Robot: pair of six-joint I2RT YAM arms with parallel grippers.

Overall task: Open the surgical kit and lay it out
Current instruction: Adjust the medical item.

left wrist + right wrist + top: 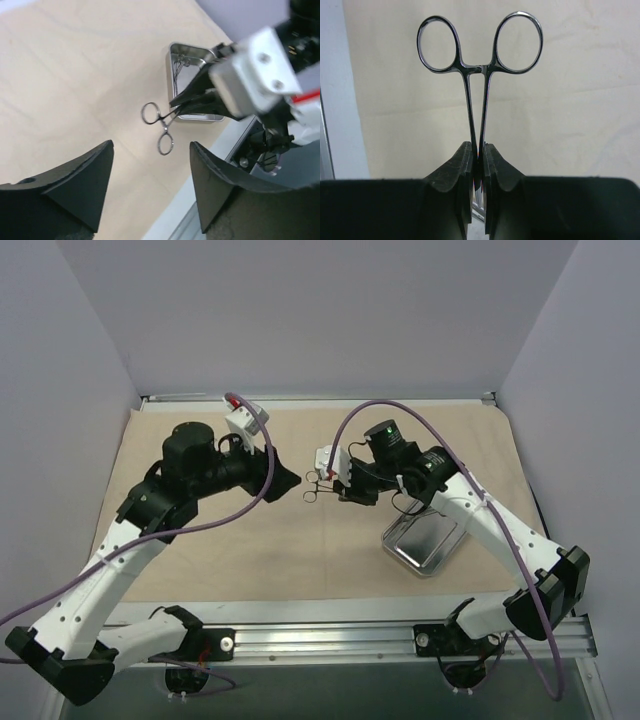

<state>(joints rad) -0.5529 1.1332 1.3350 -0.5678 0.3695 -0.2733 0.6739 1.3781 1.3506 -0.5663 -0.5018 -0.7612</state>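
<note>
You're laying out instruments: right hand [478, 165] is clamping the scissors [479, 67] mid-frame above the cloth [330, 560]; left hand [150, 150] is gaping, empty. Next, you're probably needing to pass them to the left hand.

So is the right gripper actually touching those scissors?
Touching. The right wrist view shows the right gripper shut on the scissors, clamping their shanks from both sides with no gap.

The top camera looks down from above and behind the arm bases, far enough to take in the whole cloth wrap [300, 540]. The left wrist view faces obliquely across it toward the steel tray [192, 55], fairly near. The right wrist view sits very close behind the ring-handled instrument [479, 67], probably forceps, which all three views share.
</note>
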